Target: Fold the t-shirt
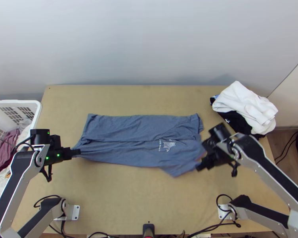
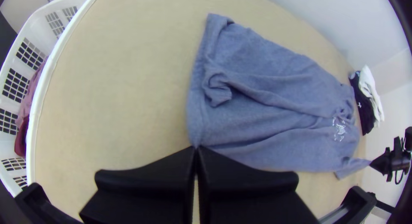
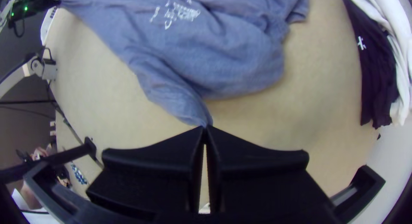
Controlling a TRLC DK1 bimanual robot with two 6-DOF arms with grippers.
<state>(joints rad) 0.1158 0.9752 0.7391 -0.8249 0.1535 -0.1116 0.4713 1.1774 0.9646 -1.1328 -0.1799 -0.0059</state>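
On wooden table (image 1: 121, 194), blue t-shirt (image 1: 125, 129), white print (image 1: 167, 145)

Top view high, facing steeply down; both wrist views closer; all share t-shirt (image 1: 137, 129).

Pretty basic look tbh: silver-grey links (image 1: 263, 177) are paired with black panels (image 1: 9, 186), white brackets (image 1: 73, 212) are used at the bases, black cables (image 1: 224, 194) are left looping, green lights (image 1: 47, 158) are dotted on the left wrist housing (image 1: 41, 136), and wide flat black fingers (image 3: 146, 161) are fitted.
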